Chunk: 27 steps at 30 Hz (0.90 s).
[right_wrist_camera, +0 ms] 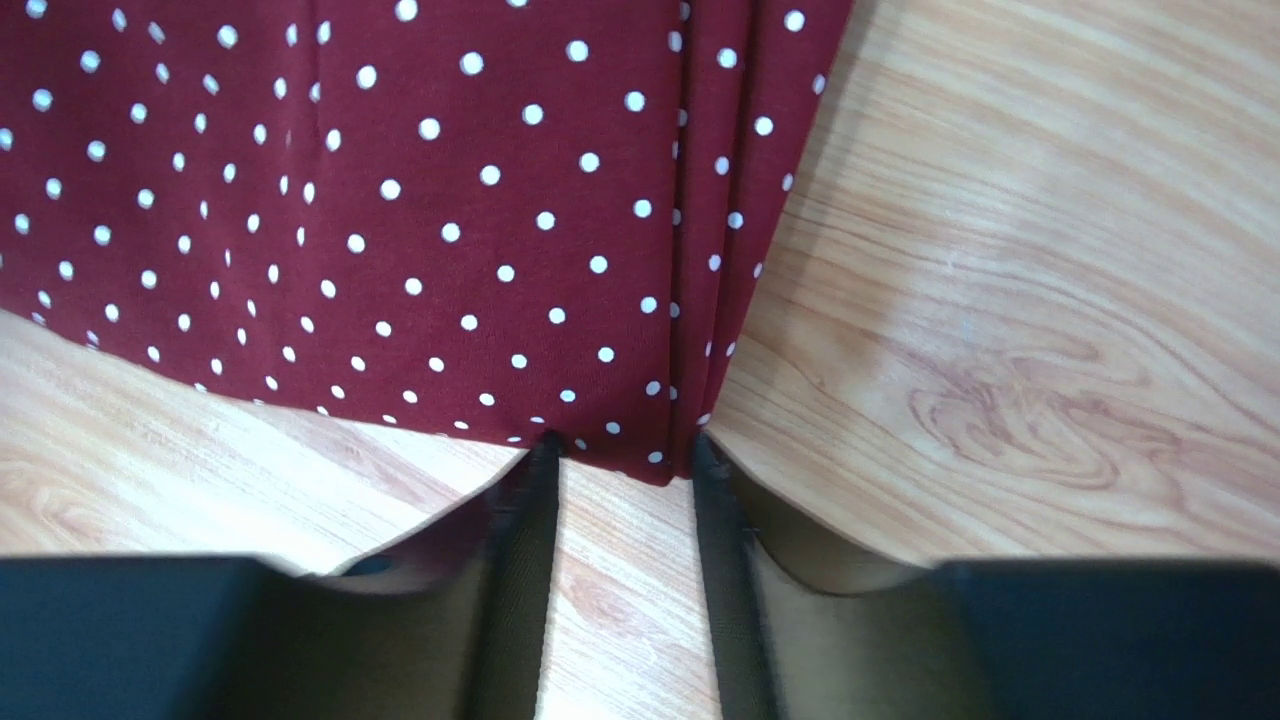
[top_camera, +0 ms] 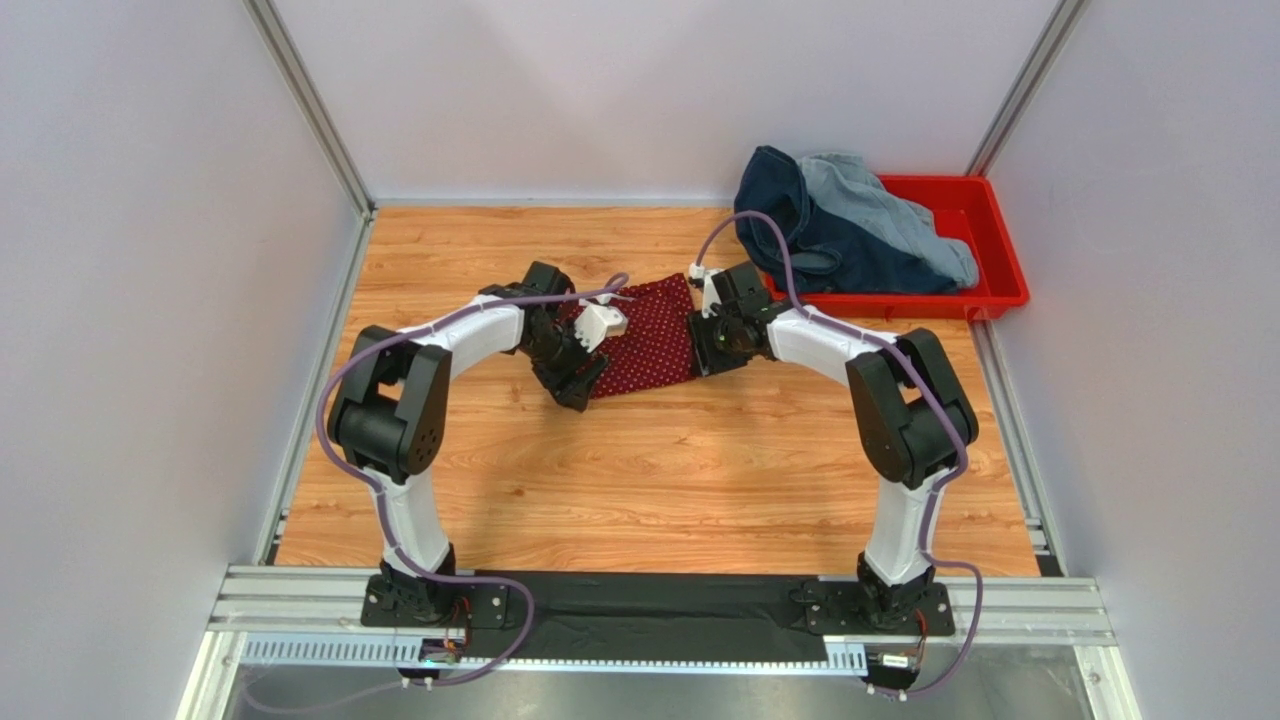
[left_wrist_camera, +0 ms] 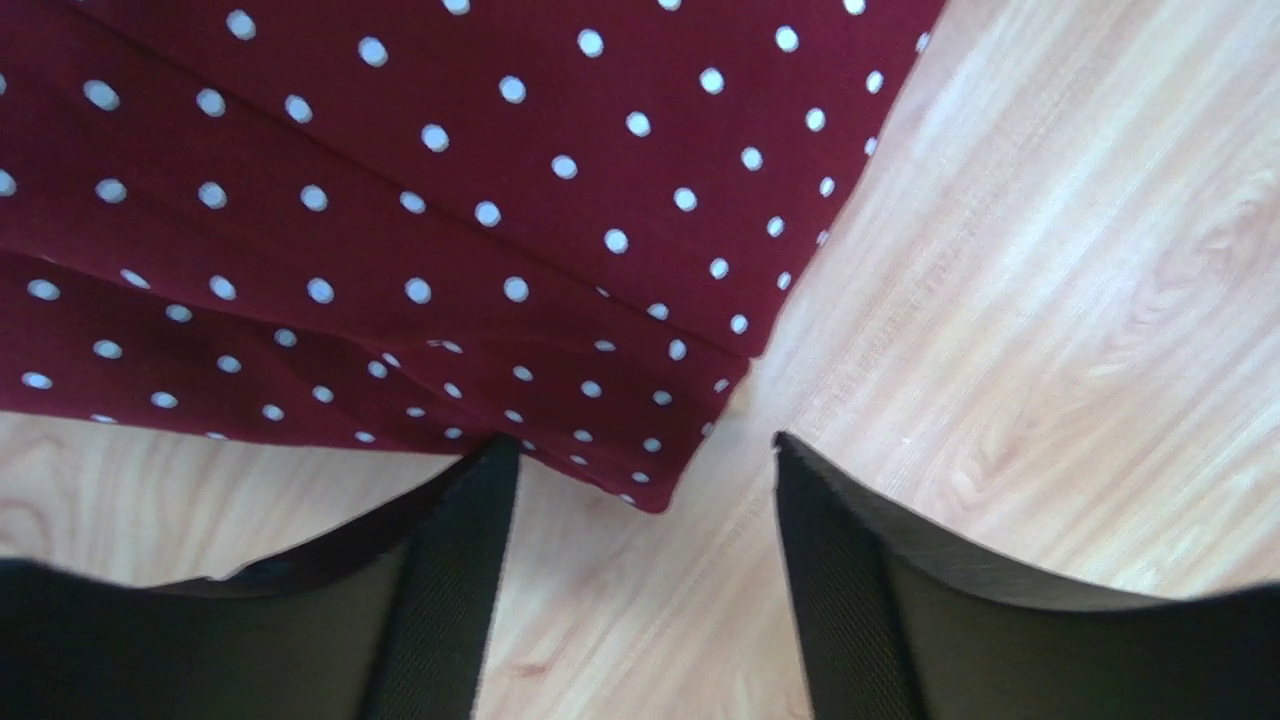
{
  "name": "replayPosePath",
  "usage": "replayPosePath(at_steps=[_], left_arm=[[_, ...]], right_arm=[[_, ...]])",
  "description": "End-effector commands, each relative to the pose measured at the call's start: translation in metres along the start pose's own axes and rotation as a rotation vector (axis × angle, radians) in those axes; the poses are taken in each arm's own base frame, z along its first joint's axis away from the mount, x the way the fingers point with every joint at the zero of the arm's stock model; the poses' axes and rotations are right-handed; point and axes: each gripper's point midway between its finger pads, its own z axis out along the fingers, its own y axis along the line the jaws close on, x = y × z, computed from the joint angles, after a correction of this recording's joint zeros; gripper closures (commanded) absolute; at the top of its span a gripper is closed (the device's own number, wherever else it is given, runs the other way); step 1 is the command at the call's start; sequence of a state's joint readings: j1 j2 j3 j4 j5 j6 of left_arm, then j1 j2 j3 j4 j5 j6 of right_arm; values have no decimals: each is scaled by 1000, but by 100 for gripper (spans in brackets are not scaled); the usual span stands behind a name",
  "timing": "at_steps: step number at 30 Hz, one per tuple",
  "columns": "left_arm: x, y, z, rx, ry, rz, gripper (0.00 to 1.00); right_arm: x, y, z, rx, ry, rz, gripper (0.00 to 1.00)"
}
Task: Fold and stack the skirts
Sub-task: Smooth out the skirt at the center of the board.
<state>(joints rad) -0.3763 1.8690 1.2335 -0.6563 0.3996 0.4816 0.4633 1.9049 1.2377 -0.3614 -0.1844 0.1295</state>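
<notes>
The dark red skirt with white dots point(top_camera: 649, 333) lies flat on the wooden table between my two grippers. My left gripper point(top_camera: 580, 378) is open at its near left corner; in the left wrist view the gripper point(left_wrist_camera: 646, 458) has that corner of the skirt point(left_wrist_camera: 451, 195) just between its fingertips. My right gripper point(top_camera: 706, 348) is open with a narrower gap; in the right wrist view the gripper point(right_wrist_camera: 624, 455) straddles a folded corner of the skirt point(right_wrist_camera: 451, 195). The dark navy denim skirt point(top_camera: 796, 233) and the light blue-grey denim skirt point(top_camera: 887, 210) lie heaped in the tray.
The red plastic tray point(top_camera: 1004, 285) sits at the table's back right corner, close behind the right arm. Grey walls and metal rails enclose the table point(top_camera: 676, 480). Bare wood runs from the skirt to the near edge.
</notes>
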Motion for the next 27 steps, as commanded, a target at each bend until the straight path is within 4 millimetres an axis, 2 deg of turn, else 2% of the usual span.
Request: replayPosePath(at_steps=[1,2,3,4,5,7,9,10,14,15,17,18,19,20,21,22,23,24,25,26,27], left_arm=[[-9,8,4,-4,-35,47,32],[-9,7,6,6,-33,47,41],[-5,7,9,13,-19,40,46],[-6,6,9,20,-16,38,50],[-4,5,10,31,-7,32,59],[-7,-1,8,58,-22,40,66],[-7,-3,2,54,-28,51,93],[-3,-1,1,37,-13,63,100],[13,-6,-7,23,19,100,100],[22,-13,-11,34,33,102,100],[32,-21,-15,53,51,114,100],[37,-29,-24,65,61,119,100],[50,-40,-24,96,80,116,100],[57,-47,-27,113,86,122,100],[72,-58,-32,135,102,135,100],[78,-66,-34,156,103,143,98],[86,-72,-37,169,117,144,73],[96,-78,-40,171,123,158,56],[102,-77,-42,156,141,165,47],[106,-76,-45,143,151,174,41],[106,-75,-52,125,152,176,40]], right_arm=[[-8,7,-1,-44,-31,-44,67],[-6,8,0,-50,-30,-44,71],[-6,8,-1,-55,-32,-44,79],[-5,10,-1,-64,-29,-43,83],[-4,12,-1,-73,-28,-41,88],[-3,13,-3,-82,-28,-38,92],[-1,14,-4,-89,-27,-42,98],[-2,16,-7,-94,-32,-40,100],[10,25,-18,-132,-3,11,100],[23,26,-19,-135,26,28,100],[36,32,-33,-141,46,44,100],[46,39,-40,-146,59,45,100],[71,39,-43,-141,103,54,100],[79,50,-56,-161,94,34,100],[90,56,-62,-167,106,49,100],[101,61,-66,-177,117,47,99],[123,70,-73,-185,142,31,95],[132,74,-76,-188,158,46,72],[139,75,-80,-194,176,69,62],[143,75,-83,-195,182,87,58],[136,76,-89,-194,153,85,56]])
